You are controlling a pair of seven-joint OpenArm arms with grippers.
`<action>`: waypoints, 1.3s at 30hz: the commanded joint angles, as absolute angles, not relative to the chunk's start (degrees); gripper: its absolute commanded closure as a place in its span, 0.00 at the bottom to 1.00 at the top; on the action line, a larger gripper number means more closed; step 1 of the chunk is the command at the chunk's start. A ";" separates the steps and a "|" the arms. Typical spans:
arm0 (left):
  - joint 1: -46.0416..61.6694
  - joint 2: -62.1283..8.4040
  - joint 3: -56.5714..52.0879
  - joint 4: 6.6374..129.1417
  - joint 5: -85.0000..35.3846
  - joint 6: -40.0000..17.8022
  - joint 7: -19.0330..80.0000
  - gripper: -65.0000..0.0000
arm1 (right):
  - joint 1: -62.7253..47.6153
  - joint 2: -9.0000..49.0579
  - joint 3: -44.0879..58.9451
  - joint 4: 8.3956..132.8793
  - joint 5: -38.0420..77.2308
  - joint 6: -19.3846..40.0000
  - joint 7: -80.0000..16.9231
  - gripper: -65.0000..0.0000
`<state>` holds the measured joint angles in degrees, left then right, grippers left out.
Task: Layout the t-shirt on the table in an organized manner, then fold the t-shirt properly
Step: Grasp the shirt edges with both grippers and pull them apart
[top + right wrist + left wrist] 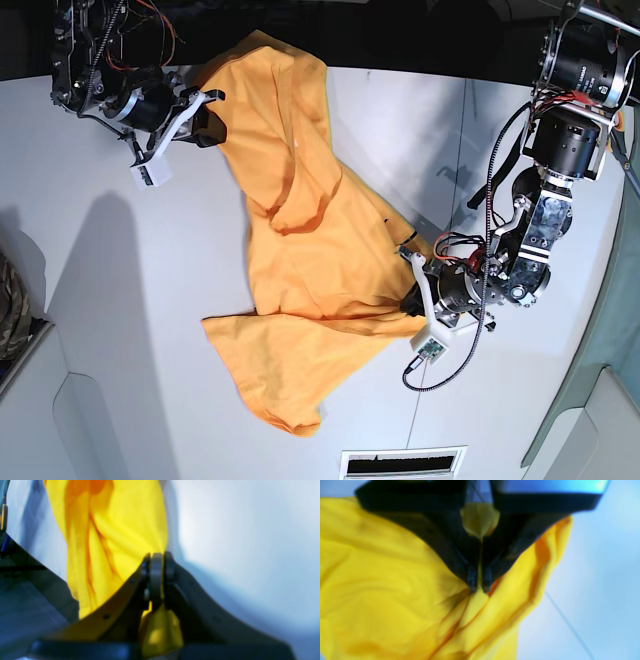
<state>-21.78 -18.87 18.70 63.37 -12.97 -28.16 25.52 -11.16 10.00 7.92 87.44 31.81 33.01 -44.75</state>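
Sprawling across the middle of the white surface [120, 330], the t-shirt [300, 270] runs diagonally in the base view from the upper left of the frame down toward the lower middle, pretty rumpled, with a big fold ridge through its center and a flap spread out at the bottom.

Left pincer [479, 586] is clamped tight on a bunch of the yellow cloth; in its wrist view the two dark tips are squeezed together with a thin sliver of fabric between them, and more cloth pokes up behind the tips. In the base view this arm sits at the right of the frame, biting the shirt's right-hand edge.

Right pincer [157, 562] is also closed on the shirt, gripping the edge of the fabric right at its tips, with a lump of yellow tucked between the fingers lower in the frame. In the base view it's at the upper left, touching the shirt's top corner.

Other stuff around: a thin dark seam line [463, 150] runs down the surface near the left arm, whose cables [490, 220] loop beside it. A slotted vent [402, 463] sits at the bottom edge, and a bit of camouflage cloth [12, 310] peeks in at the far left edge, well apart from the shirt.
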 commanded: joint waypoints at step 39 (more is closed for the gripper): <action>-17.23 -35.09 18.31 79.90 -48.49 -40.00 51.24 1.00 | 6.35 31.22 15.09 88.38 43.75 33.04 -53.06 1.00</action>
